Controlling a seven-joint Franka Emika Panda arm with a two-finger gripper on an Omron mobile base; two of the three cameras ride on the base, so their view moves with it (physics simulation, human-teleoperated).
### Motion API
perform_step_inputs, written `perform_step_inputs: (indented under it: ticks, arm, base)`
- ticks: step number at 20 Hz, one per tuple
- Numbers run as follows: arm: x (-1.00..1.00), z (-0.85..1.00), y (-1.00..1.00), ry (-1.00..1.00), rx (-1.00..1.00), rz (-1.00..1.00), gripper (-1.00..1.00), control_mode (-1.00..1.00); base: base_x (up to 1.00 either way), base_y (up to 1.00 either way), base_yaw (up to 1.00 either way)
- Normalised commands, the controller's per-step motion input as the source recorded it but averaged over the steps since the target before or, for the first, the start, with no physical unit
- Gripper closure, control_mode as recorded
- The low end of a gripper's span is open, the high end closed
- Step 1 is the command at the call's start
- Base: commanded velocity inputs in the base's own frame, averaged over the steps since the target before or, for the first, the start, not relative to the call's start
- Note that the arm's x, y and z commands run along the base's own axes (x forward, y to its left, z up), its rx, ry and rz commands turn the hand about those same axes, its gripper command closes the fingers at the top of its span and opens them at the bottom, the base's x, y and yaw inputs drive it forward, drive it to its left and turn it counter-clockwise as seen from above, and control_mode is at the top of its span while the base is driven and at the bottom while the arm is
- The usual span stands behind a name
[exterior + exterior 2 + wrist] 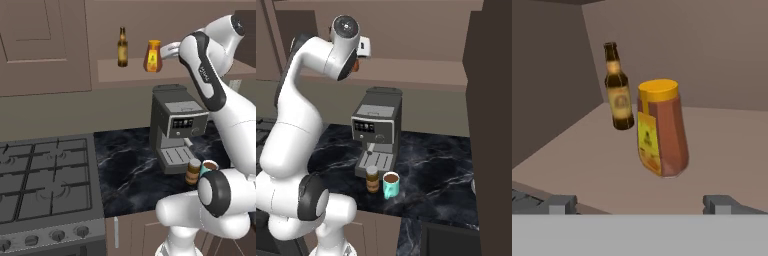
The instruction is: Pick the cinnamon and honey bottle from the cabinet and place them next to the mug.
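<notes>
The amber honey bottle (662,130) with its orange cap and yellow label stands on the cabinet shelf (120,71). My gripper (639,204) is open just in front of it, with the fingertips (560,203) spread wide and short of the bottle. In the left base view the gripper (166,50) hangs just right of the honey bottle (153,56). Down on the counter, the brown cinnamon jar (372,179) stands right beside the teal mug (390,185), in front of the coffee machine. Both also show in the left base view, the cinnamon jar (193,172) and mug (208,167).
A slender dark long-necked bottle (618,90) stands on the shelf behind and left of the honey bottle. A grey coffee machine (177,125) sits on the black marble counter (130,170) below the shelf. A gas stove (45,185) lies to the left.
</notes>
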Motion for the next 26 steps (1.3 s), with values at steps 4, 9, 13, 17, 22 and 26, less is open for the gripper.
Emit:
perform_step_inputs:
  ticks: [4, 9, 13, 17, 22, 26]
  arm:
    - [0.25, 0.0, 0.0, 0.0, 0.0, 0.0, -1.0, -1.0]
    - [0.27, -0.03, 0.01, 0.0, 0.0, 0.0, -1.0, -1.0]
    - [0.34, -0.16, 0.01, 0.0, 0.0, 0.0, -1.0, -1.0]
    - [0.27, -0.16, 0.03, 0.0, 0.0, 0.0, -1.0, -1.0]
    - [0.18, -0.04, 0.08, 0.0, 0.0, 0.0, -1.0, -1.0]
    - [0.13, 0.0, 0.13, 0.0, 0.0, 0.0, -1.0, -1.0]
  base:
    - [0.0, 0.0, 0.0]
    - [0.0, 0.0, 0.0]
    - [0.0, 0.0, 0.0]
    - [0.0, 0.0, 0.0]
    - [0.0, 0.0, 0.0]
    - [0.0, 0.0, 0.0]
